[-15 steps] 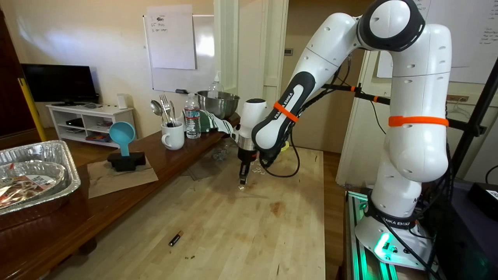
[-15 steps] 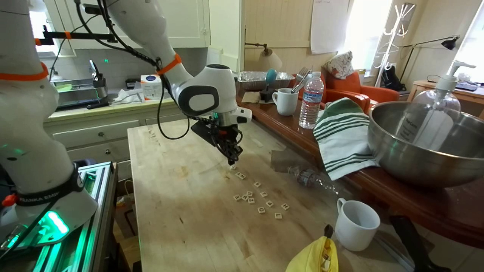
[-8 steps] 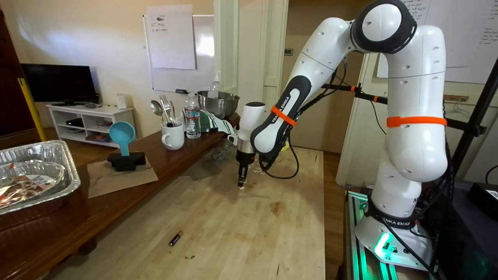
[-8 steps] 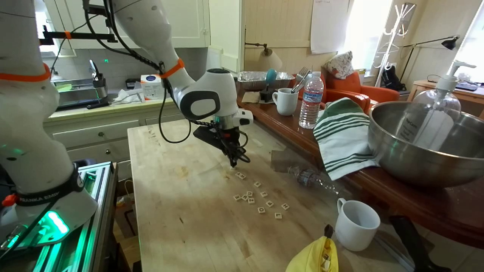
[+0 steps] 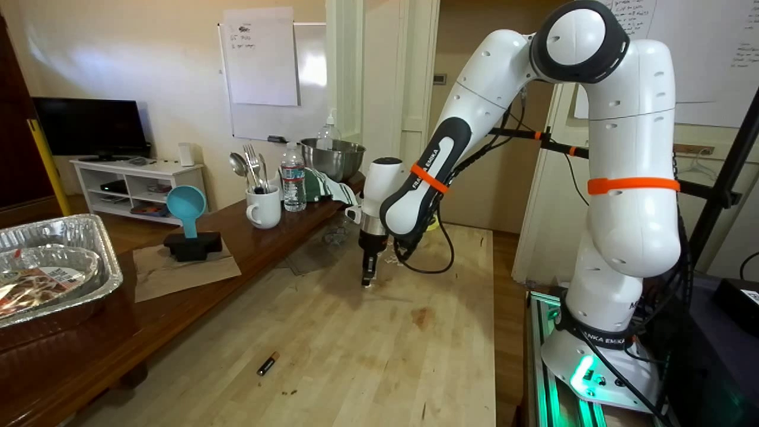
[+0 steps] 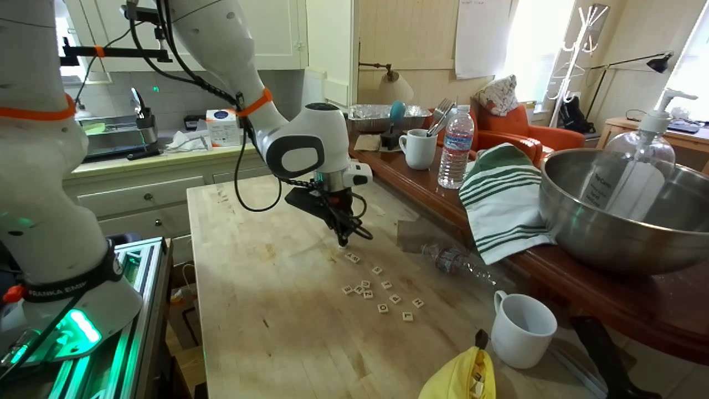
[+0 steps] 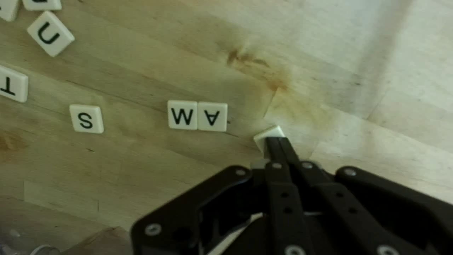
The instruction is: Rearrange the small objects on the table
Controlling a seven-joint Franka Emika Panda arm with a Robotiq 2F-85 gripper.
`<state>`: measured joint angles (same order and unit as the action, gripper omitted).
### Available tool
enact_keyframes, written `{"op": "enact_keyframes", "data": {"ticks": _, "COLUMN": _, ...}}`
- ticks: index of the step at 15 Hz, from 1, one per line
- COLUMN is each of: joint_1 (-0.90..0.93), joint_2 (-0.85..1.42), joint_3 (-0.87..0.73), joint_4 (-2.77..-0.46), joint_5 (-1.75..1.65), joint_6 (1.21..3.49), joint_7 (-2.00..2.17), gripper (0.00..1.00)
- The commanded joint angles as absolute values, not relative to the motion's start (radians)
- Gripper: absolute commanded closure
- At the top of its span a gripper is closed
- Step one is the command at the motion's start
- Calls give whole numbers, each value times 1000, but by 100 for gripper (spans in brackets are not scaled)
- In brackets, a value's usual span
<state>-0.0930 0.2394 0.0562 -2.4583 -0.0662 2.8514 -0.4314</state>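
As we look across the table (image 6: pixel 288 332), the wrist view gives us our bearing! We've got the gripper (image 7: pixel 277 139), fingers pressed together with no gap between. Next down, a joined tile pair (image 7: pixel 197 115), lying between nine and ten o'clock from the fingertips. And smallest, the loose tile (image 7: pixel 268 133), peeking out between ten and eleven, askew to the pair; whether tips and tile touch, we can't tell. We'd call it a shove towards the pair, with a squaring twist.
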Motion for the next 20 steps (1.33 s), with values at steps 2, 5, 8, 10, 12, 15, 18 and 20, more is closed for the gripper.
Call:
{"op": "enact_keyframes", "data": {"ticks": 2, "joint_1": -113, "joint_2": 252, "joint_3": 52, "joint_4": -2463, "joint_5": -52, "joint_6": 2861, "joint_7": -410, "gripper": 100}}
{"op": "enact_keyframes", "data": {"ticks": 5, "joint_1": -148, "joint_2": 250, "joint_3": 91, "joint_4": -2460, "joint_5": 40, "joint_6": 2855, "joint_7": -435, "gripper": 100}}
{"op": "enact_keyframes", "data": {"ticks": 8, "joint_1": -183, "joint_2": 259, "joint_3": 132, "joint_4": -2449, "joint_5": 149, "joint_6": 2840, "joint_7": -466, "gripper": 100}}
{"op": "enact_keyframes", "data": {"ticks": 10, "joint_1": -191, "joint_2": 258, "joint_3": 135, "joint_4": -2449, "joint_5": 180, "joint_6": 2837, "joint_7": -463, "gripper": 100}}
{"op": "enact_keyframes", "data": {"ticks": 12, "joint_1": -187, "joint_2": 255, "joint_3": 122, "joint_4": -2451, "joint_5": 182, "joint_6": 2838, "joint_7": -441, "gripper": 100}}
{"op": "enact_keyframes", "data": {"ticks": 15, "joint_1": -185, "joint_2": 251, "joint_3": 109, "joint_4": -2453, "joint_5": 180, "joint_6": 2833, "joint_7": -418, "gripper": 100}}
{"op": "enact_keyframes", "data": {"ticks": 18, "joint_1": -189, "joint_2": 253, "joint_3": 114, "joint_4": -2451, "joint_5": 199, "joint_6": 2827, "joint_7": -406, "gripper": 100}}
{"op": "enact_keyframes", "data": {"ticks": 20, "joint_1": -189, "joint_2": 254, "joint_3": 114, "joint_4": -2450, "joint_5": 210, "joint_6": 2827, "joint_7": -398, "gripper": 100}}
